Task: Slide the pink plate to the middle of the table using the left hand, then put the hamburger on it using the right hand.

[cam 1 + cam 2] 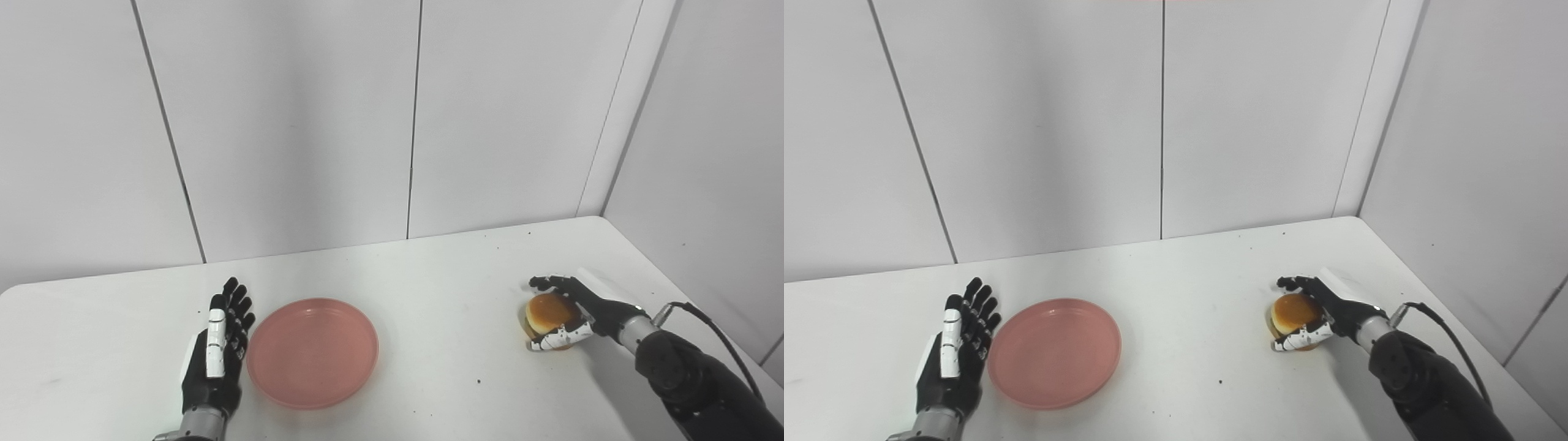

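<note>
The right arm (698,376) lies nearest, a thick black limb entering at the lower right with a thin black cable (713,327) looping off its metal wrist. The left eye view cuts this arm at the frame's right edge, while the right eye view shows more bare table (1182,288) and wall panel beyond it; otherwise the two views agree.

The table is the largest thing: a white, smooth, matte top with rounded corners, flecked with small dark specks, set against pale grey wall panels (294,122) divided by thin dark seams.

The pink plate (312,351) sits on the left part of the table, left of centre. It is round, shallow and glossy with a raised rim, and nothing is in it.

The left hand (216,349) rests just left of the plate, black with a white strip along one finger, fingers straight, spread slightly and holding nothing; its edge is at the plate's rim, though contact cannot be judged.

The right hand (566,312) is curled around the hamburger (549,312) on the table's right side, fingers over the far side and white-tipped thumb in front. The bun is round, shiny and golden-brown.
</note>
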Action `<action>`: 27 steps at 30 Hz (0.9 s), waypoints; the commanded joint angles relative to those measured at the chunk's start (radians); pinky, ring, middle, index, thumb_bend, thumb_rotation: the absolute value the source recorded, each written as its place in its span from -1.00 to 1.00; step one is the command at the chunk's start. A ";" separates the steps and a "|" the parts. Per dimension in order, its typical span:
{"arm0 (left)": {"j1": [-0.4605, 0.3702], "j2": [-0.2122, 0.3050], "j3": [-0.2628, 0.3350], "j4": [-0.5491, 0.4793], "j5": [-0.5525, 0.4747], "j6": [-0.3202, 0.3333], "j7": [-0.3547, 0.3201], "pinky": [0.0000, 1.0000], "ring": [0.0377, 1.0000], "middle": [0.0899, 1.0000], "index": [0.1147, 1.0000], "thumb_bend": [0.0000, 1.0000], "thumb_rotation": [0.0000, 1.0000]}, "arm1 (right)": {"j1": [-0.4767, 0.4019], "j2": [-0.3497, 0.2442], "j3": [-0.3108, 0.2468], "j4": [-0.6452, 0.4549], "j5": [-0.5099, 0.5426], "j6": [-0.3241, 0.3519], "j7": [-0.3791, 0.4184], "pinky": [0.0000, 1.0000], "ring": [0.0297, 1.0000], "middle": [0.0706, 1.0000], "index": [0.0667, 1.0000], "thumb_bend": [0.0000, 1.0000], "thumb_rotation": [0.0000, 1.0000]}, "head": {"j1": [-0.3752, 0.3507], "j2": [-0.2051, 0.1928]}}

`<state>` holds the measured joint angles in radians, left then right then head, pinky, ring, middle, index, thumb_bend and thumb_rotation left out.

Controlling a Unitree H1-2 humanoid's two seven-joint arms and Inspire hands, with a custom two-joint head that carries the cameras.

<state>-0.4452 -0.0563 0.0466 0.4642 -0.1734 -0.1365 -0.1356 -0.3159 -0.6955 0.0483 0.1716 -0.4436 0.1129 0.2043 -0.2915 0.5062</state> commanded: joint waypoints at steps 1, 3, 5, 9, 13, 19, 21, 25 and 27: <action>0.027 -0.003 0.001 0.013 -0.005 0.005 0.002 1.00 1.00 0.98 0.91 0.28 1.00 | -0.040 -0.015 -0.036 0.011 -0.005 -0.074 -0.080 -0.08 -0.03 -0.05 0.16 0.17 -0.97 | 0.003 -0.001; 0.026 -0.005 0.002 0.015 -0.004 0.003 0.005 1.00 1.00 0.98 0.90 0.28 1.00 | -0.040 -0.003 -0.052 0.020 -0.004 -0.102 -0.127 -0.15 -0.10 -0.11 0.04 0.10 -0.99 | 0.007 -0.002; 0.026 -0.007 0.000 0.015 0.000 0.003 0.007 1.00 1.00 0.98 0.91 0.27 1.00 | -0.037 0.005 -0.067 0.008 -0.004 -0.108 -0.151 -0.19 -0.12 -0.12 -0.04 0.06 -1.00 | 0.012 -0.003; 0.026 -0.012 -0.004 0.010 0.011 0.008 0.016 1.00 1.00 0.97 0.91 0.25 1.00 | -0.040 0.009 -0.084 -0.026 0.003 -0.114 -0.167 -0.21 -0.12 -0.14 -0.05 0.06 -1.00 | 0.024 -0.003; 0.026 -0.015 -0.012 0.009 0.017 0.008 0.017 1.00 1.00 0.99 0.93 0.24 1.00 | -0.052 0.017 -0.096 -0.056 0.026 -0.154 -0.176 -0.22 -0.18 -0.09 -0.04 0.04 -1.00 | 0.042 -0.003; 0.023 -0.029 -0.019 0.009 0.026 0.010 0.029 1.00 1.00 1.00 0.93 0.25 1.00 | -0.072 0.026 -0.089 -0.155 0.042 -0.153 -0.139 -0.24 -0.19 -0.09 -0.04 0.04 -1.00 | 0.110 0.000; 0.022 -0.039 -0.020 0.009 0.028 0.007 0.040 1.00 1.00 1.00 0.91 0.24 1.00 | -0.088 0.034 -0.079 -0.174 0.051 -0.160 -0.124 -0.23 -0.18 -0.09 -0.04 0.04 -1.00 | 0.130 0.000; 0.028 -0.052 -0.034 0.005 0.054 -0.006 0.059 1.00 1.00 1.00 0.91 0.23 1.00 | -0.118 0.052 -0.028 -0.185 0.034 -0.202 -0.101 -0.25 -0.20 -0.10 -0.03 0.04 -1.00 | 0.183 0.000; 0.030 -0.057 -0.039 0.007 0.060 -0.013 0.065 1.00 1.00 1.00 0.92 0.24 1.00 | -0.132 0.069 -0.004 -0.171 0.043 -0.236 -0.095 -0.25 -0.19 -0.10 -0.03 0.04 -1.00 | 0.211 -0.001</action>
<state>-0.4429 -0.0973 0.0135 0.4621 -0.1224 -0.1336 -0.0800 -0.4018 -0.6275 0.0448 0.0163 -0.4069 -0.0635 0.1159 -0.1089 0.5047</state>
